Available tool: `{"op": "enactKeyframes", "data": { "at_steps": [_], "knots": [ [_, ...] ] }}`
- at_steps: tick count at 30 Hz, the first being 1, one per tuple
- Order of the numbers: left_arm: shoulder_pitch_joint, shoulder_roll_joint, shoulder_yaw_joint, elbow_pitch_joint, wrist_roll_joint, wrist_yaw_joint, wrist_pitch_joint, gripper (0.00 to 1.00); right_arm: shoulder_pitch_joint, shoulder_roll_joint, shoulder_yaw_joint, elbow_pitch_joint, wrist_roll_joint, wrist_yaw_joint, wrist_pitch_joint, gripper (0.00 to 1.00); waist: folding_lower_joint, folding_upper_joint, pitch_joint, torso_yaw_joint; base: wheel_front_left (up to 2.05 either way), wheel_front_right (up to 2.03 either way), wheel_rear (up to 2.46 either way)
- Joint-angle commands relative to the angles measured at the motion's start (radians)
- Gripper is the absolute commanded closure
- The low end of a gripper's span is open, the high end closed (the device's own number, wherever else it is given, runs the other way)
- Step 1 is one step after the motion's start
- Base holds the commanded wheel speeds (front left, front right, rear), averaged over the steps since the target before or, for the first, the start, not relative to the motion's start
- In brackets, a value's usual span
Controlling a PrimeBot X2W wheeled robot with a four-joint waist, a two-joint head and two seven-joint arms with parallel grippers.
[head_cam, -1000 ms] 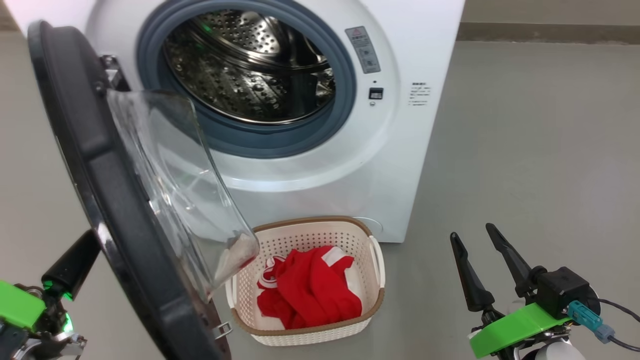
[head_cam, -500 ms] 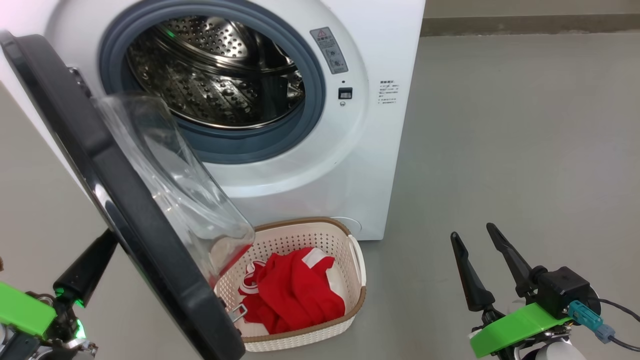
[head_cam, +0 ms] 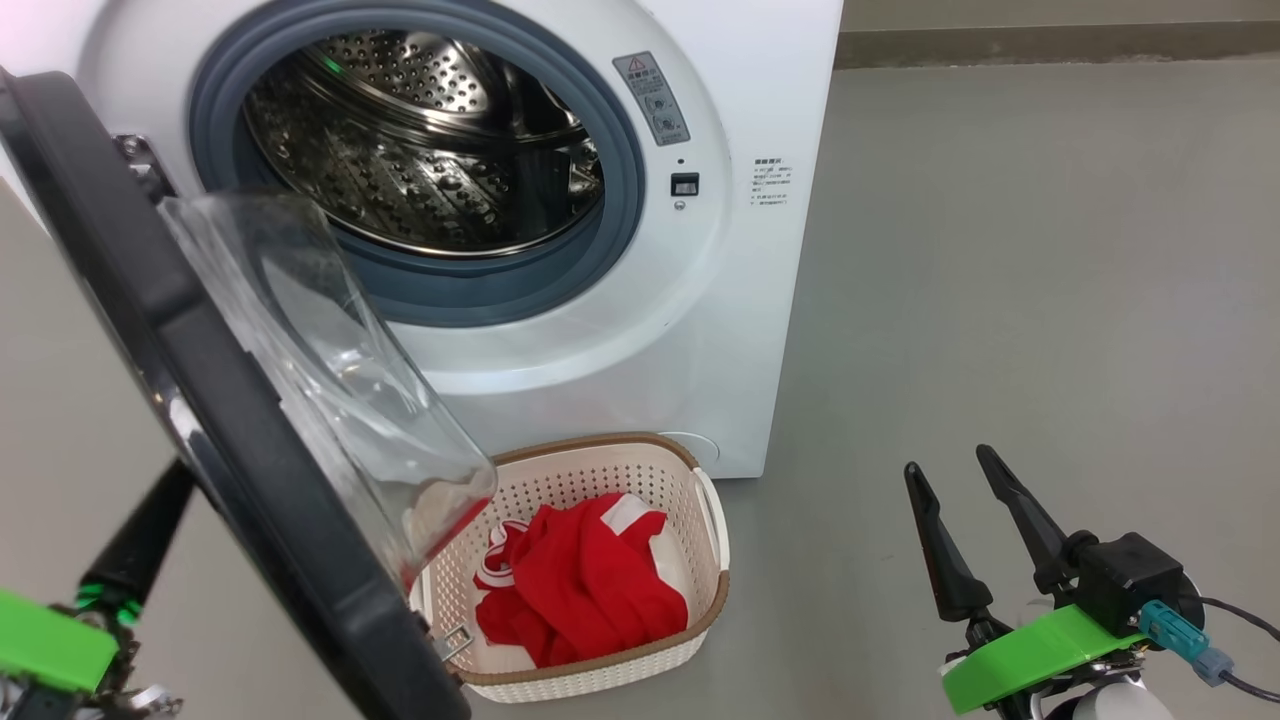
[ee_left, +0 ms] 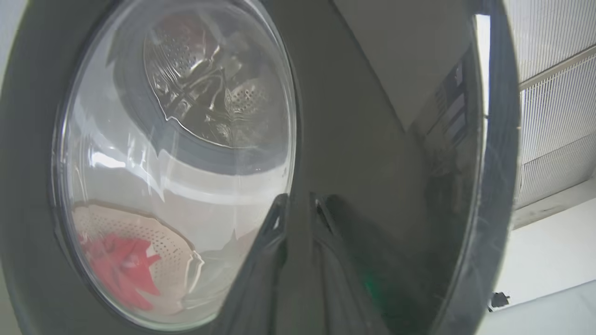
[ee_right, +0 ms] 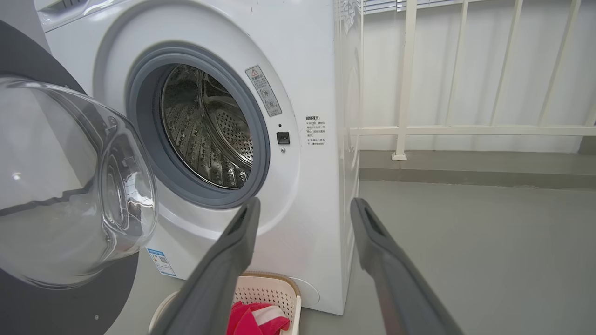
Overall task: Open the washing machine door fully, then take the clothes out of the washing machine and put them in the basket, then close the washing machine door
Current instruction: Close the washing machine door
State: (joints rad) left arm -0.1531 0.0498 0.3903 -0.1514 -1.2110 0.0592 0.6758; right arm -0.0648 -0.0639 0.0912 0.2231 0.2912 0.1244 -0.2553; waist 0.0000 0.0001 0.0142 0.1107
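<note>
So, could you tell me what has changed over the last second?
The camera turned; allowing for that, the door swung slightly toward the machine, now covering more of the basket, with the left tool at its outer face. Unchanged: clothes in the basket, empty drum, right tool open.

Laundry balcony, perhaps: washing machine point(ee_right: 307, 56), white railing point(ee_right: 409, 79).

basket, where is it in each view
head view: basket at bottom centre, before the washer, its left end behind the door.
left wrist view: basket at lower left, seen through the door.
right wrist view: basket at the bottom edge, left of centre.
shared landmark: the red clothes in it.
</note>
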Motion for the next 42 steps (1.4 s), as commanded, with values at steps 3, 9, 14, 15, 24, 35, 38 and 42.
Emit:
{"op": "enactKeyframes", "data": {
  "at_steps": [3,9,14,15,24,35,38,42],
  "knots": [
    [0.015,0.045,0.050,-0.033,0.105,-0.054,-0.104,0.00,-0.029,-0.006,0.021,-0.023,0.005,0.006,-0.006,0.00,0.0000,-0.0001,-0.001,0.001,0.00,0.00,0.00],
    [0.055,0.079,0.031,0.008,0.366,-0.150,-0.356,0.00,-0.028,-0.006,0.022,-0.020,0.007,0.006,-0.006,0.00,0.0000,-0.0001,-0.007,0.002,0.00,0.00,0.00],
    [0.088,0.113,-0.047,0.060,0.582,-0.179,-0.580,0.00,-0.027,-0.006,0.023,-0.021,0.007,0.006,-0.006,0.00,0.0000,-0.0001,-0.012,0.004,0.00,0.00,0.00],
    [0.092,0.114,-0.064,0.071,0.613,-0.181,-0.623,0.00,-0.027,-0.005,0.023,-0.021,0.007,0.006,-0.006,0.00,0.0000,-0.0001,-0.013,0.004,0.00,0.00,0.00],
    [0.132,0.139,-0.138,0.185,0.890,-0.151,-0.907,0.00,-0.026,-0.003,0.026,-0.021,0.008,0.006,-0.006,0.00,0.0000,-0.0001,-0.017,-0.005,0.00,0.00,0.00],
    [0.175,0.101,-0.145,0.243,1.014,-0.131,-0.937,0.00,-0.028,0.000,0.024,-0.021,0.009,0.006,-0.006,0.00,0.0000,-0.0001,-0.016,-0.011,0.00,0.00,0.00],
    [0.187,0.082,-0.137,0.239,1.039,-0.132,-0.937,0.00,-0.026,0.000,0.022,-0.021,0.009,0.006,-0.006,0.00,0.0000,-0.0001,-0.018,-0.007,0.00,0.00,0.00],
    [0.205,0.057,-0.139,0.242,1.063,-0.134,-0.937,0.00,-0.024,0.001,0.023,-0.019,0.008,0.006,-0.006,0.00,0.0000,-0.0001,-0.024,-0.004,0.00,0.00,0.00]
  ]
}}
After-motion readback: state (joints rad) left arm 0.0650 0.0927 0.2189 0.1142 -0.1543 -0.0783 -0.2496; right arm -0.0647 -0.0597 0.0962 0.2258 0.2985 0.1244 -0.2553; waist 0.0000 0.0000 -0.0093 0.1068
